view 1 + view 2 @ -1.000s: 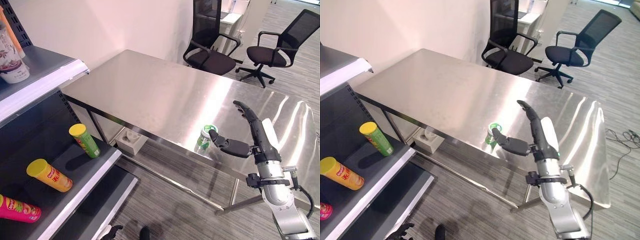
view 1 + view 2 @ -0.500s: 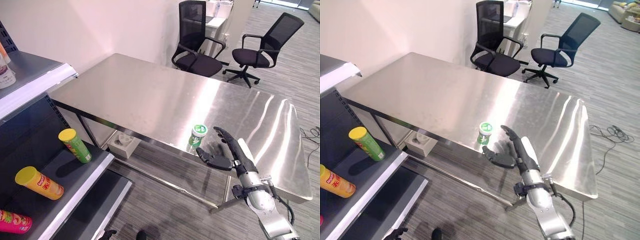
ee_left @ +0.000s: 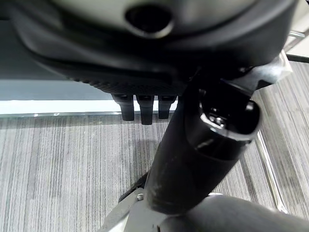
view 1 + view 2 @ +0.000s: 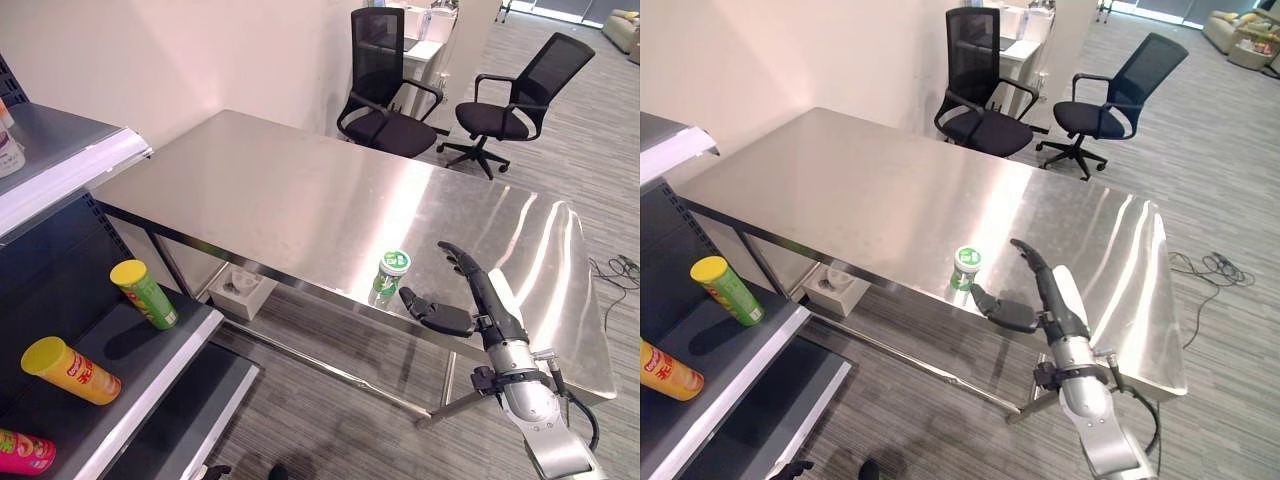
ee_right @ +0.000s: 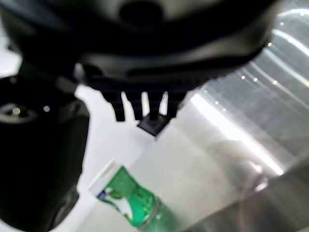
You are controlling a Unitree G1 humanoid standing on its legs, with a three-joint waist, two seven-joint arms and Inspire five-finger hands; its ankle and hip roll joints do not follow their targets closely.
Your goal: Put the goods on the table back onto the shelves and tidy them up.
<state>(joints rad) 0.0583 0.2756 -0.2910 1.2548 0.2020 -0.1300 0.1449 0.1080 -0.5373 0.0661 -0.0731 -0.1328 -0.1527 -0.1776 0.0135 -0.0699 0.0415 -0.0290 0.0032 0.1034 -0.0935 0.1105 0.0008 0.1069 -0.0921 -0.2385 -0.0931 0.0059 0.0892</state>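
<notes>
A small green-and-white can [image 4: 389, 276] with a green lid stands upright near the front edge of the steel table [image 4: 300, 190]. My right hand [image 4: 478, 298] hovers just to its right, open, fingers straight and the thumb [image 4: 428, 312] reaching towards the can's base without touching it. In the right wrist view the can [image 5: 129, 200] shows past the straight fingers [image 5: 145, 109] and the thumb [image 5: 38, 159]. My left hand [image 3: 141, 107] hangs over the grey floor, fingers straight and holding nothing.
Dark shelves [image 4: 150, 365] stand at the left. On the lower board stand a green tube [image 4: 145, 294], an orange tube [image 4: 70, 370] and a pink one [image 4: 22, 450]. Two black office chairs [image 4: 392, 90] stand behind the table. A white box [image 4: 238, 290] sits under it.
The camera has shifted, so the whole scene sits differently. My right hand stays open beside the can; its thumb has moved slightly away from the can's side.
</notes>
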